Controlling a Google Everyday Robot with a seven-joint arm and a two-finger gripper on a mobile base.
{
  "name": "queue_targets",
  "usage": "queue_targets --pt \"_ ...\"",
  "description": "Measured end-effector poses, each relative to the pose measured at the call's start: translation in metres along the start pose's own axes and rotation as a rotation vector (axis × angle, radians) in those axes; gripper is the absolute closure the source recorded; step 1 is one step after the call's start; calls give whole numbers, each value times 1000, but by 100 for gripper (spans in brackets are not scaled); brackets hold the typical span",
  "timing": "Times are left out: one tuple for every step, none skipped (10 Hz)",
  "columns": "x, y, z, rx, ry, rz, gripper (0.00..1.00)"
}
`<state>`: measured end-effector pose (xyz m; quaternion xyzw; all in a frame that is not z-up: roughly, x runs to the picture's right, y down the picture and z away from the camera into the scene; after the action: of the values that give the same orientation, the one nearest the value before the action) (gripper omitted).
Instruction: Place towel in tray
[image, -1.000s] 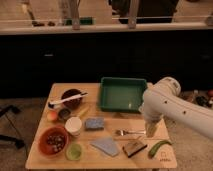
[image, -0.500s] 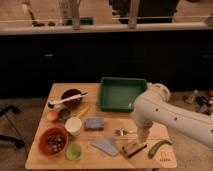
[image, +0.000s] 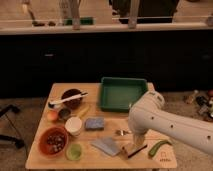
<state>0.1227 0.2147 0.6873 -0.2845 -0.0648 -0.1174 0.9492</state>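
The towel (image: 106, 146), a thin grey-blue cloth, lies flat near the table's front edge, left of centre. The dark green tray (image: 122, 93) stands at the back right of the table and holds nothing I can see. My white arm comes in from the right. Its gripper (image: 135, 142) points down over the front of the table, just right of the towel and apart from it. The gripper is open and holds nothing.
A blue-grey sponge block (image: 94, 123) lies just behind the towel. To the left are a white cup (image: 73, 125), a red bowl (image: 53, 141), a small green cup (image: 74, 151), an orange fruit (image: 52, 115) and a dark bowl with a utensil (image: 71, 98). A green item (image: 159, 147) lies front right.
My arm has swung left and down across the table's right side, bringing the gripper closer to the towel. Nothing on the table has moved.
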Motion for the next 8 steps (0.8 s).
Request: queue_targets --pt "-11 -1 2 -2 -6 -4 20" --pt "-22 -3 5 -2 -13 -13 20" --pt "-26 2 12 -9 -19 -19 20" --pt "-27 6 17 -8 -25 -22 20" --pt "-25 7 19 -1 -29 -25 20" --pt "-26 9 20 0 -36 -24 20" --pt "-36 8 23 2 -47 -27 20" --pt "-48 6 27 4 -54 -31 20"
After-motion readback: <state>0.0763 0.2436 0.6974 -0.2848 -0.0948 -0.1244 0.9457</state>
